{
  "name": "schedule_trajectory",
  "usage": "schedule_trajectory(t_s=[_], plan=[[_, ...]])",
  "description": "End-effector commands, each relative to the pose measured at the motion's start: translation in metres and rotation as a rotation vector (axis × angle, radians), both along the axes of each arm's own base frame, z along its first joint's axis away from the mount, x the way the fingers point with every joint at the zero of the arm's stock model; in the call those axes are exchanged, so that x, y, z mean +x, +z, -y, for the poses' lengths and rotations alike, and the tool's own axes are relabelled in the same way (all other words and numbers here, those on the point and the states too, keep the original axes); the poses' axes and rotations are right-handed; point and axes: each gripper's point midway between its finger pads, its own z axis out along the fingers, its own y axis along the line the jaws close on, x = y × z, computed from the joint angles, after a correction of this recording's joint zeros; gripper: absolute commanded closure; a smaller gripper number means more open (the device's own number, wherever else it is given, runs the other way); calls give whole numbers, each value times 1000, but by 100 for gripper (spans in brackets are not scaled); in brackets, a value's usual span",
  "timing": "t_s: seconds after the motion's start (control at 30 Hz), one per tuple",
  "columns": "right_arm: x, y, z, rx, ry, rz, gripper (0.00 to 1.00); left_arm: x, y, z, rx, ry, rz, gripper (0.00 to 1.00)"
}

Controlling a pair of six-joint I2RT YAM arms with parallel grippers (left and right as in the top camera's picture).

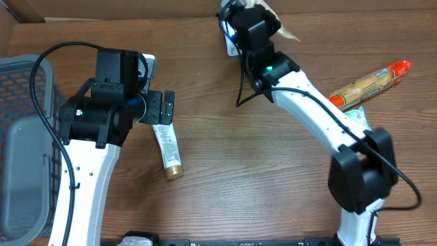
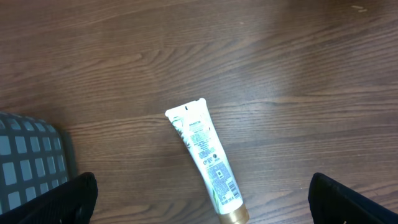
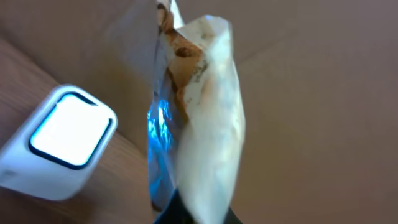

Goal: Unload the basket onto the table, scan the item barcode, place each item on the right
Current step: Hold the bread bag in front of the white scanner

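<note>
Bare surface point(image 2: 298, 74) is lying open between the left fingers point(image 2: 68, 199); only the tube point(image 2: 205, 163) is sitting there, and the basket point(image 2: 28, 155) is crowding just outside one finger.

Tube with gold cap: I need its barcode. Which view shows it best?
Left wrist: the tube lies nearly whole, barcode facing up. Overhead shows it small, beside the left gripper; right wrist misses it.

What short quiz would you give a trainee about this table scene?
1. True or false: the left arm's jaws are shut on the white tube.
2. What does the right arm hold up beside the lit scanner? A) a pouch B) a can C) a spoon
3. Fill in: the grey basket sits on the robot's ____ side.
Key: 1 false, they stand open above it; 2 A; 3 left.
</note>
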Motion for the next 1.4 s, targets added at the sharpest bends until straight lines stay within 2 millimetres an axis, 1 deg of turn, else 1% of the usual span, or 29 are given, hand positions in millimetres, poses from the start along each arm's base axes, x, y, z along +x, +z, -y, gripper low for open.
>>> schedule_trajectory(t_s=[0.0,0.13,0.3,0.53,0.67,1.03,1.37], plan=[[14,-20,-1,-262,17,-5,96,2,2,0,13,-13,6,0],[27,-36,0,-326,-21,34,96,2,2,0,13,-13,6,1],[33,-52,-2,-371,-22,32,96,2,2,-1,14,-13,5,0],[33,-53,-2,-370,-21,32,96,2,2,0,14,-13,5,1],[32,-58,-3,-380,-10,13,96,2,2,0,14,-13,5,0],[32,-58,-4,-381,-6,10,96,2,2,-1,14,-13,5,0],[30,-61,4,-424,-38,-11,96,2,2,0,14,-13,5,0]])
